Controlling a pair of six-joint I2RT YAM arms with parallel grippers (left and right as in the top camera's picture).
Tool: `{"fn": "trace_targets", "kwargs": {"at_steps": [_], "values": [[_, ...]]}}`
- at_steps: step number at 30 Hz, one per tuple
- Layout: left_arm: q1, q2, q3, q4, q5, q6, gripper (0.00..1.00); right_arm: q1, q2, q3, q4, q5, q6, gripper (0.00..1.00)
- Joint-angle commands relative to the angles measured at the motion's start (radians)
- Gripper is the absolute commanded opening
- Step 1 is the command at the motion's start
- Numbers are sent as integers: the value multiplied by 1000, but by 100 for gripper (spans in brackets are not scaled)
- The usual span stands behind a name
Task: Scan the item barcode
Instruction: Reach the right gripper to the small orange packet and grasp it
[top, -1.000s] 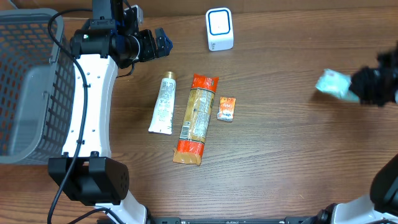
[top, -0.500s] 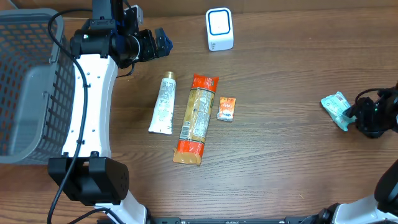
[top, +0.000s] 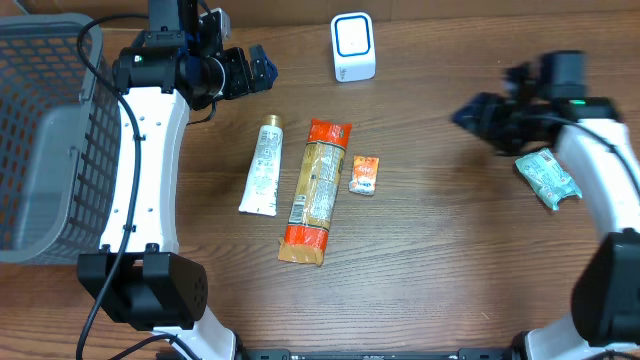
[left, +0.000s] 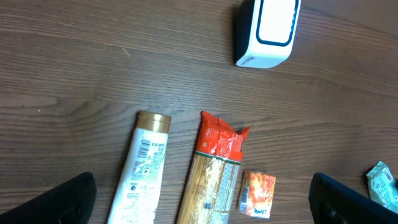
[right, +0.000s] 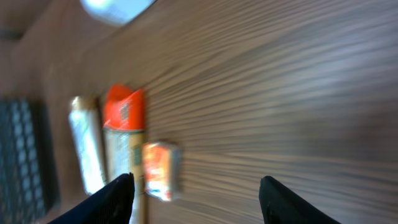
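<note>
One teal packet (top: 545, 178), lying on the table (top: 440, 260) at its right end, gripped by nothing; right gripper (top: 468, 113) near it, jaws apart, empty; left gripper (top: 262, 68), jaws wide apart, empty, beside white scanner (top: 352, 47).

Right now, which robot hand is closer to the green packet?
Right. The right gripper is near the green packet, up and left of it; the left gripper is far off, past the scanner.

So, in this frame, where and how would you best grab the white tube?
Probably across its narrow width at mid-body, straight down from above. The white tube lies flat, long axis pointing away from the robot, cap at the far end; gaps on both sides, including toward the pasta packet, leave room to close on it.
</note>
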Motion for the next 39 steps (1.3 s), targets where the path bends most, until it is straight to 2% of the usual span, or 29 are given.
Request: {"fn": "trace_targets", "kwargs": {"at_steps": [1, 6, 10, 16, 23, 27, 28, 29, 35, 39], "values": [[-2, 1, 2, 1, 0, 20, 100, 128, 84, -11, 43, 25, 122, 66], [-2, 1, 2, 1, 0, 20, 100, 276, 203, -11, 127, 46, 194, 66], [-2, 1, 2, 1, 0, 20, 100, 319, 253, -11, 126, 51, 208, 63], [-2, 1, 2, 1, 0, 20, 100, 350, 268, -11, 112, 49, 208, 52], [-2, 1, 2, 1, 0, 20, 100, 388, 268, -42, 116, 120, 278, 36], [-2, 1, 2, 1, 0, 20, 100, 388, 268, -72, 156, 119, 282, 19], [-2, 1, 2, 1, 0, 20, 100, 388, 268, -72, 163, 116, 282, 10], [-2, 1, 2, 1, 0, 20, 100, 388, 267, -72, 182, 92, 281, 4], [-2, 1, 2, 1, 0, 20, 100, 336, 210, -38, 252, -266, 134, 4], [-2, 1, 2, 1, 0, 20, 100, 247, 78, -29, 292, -571, 59, 4]]}}
